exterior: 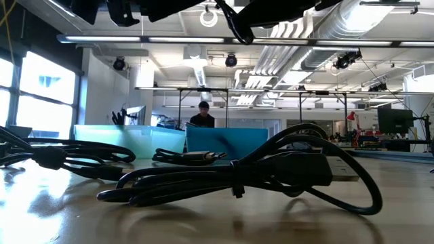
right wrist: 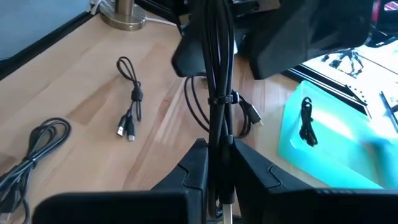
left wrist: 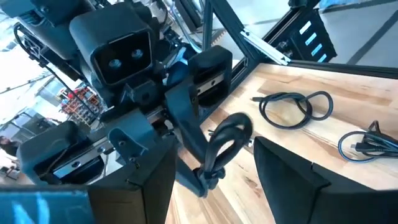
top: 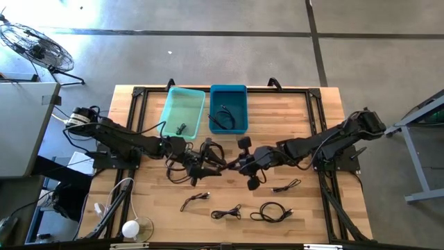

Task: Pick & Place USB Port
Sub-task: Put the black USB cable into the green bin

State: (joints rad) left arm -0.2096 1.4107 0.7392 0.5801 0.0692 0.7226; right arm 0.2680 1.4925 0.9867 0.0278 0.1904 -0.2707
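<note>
A black bundled USB cable (right wrist: 214,81) is held above the table's middle by my right gripper (right wrist: 217,165), which is shut on it and shows at the centre in the high view (top: 234,165). My left gripper (left wrist: 214,149) faces it from the left, open. Its fingers stand on either side of the cable's far loop (left wrist: 227,134), and I see no touch. A light teal bin (top: 173,114) and a blue bin (top: 239,94) stand at the far edge, each with a black cable lying in it. My right gripper pinches several strands at one end of the bundled cable (right wrist: 217,134) between its two fingers. It comes from the table's right, slanting down. The bundle sticks out ahead of the fingers toward the left gripper, clear of the table.
Several loose black cables lie on the near half of the table (top: 195,200) (top: 226,212) (top: 272,210), and another lies at the right (top: 286,186). A white round lamp (top: 135,228) sits at the near left corner. In the low view a person (exterior: 203,115) shows beyond the table.
</note>
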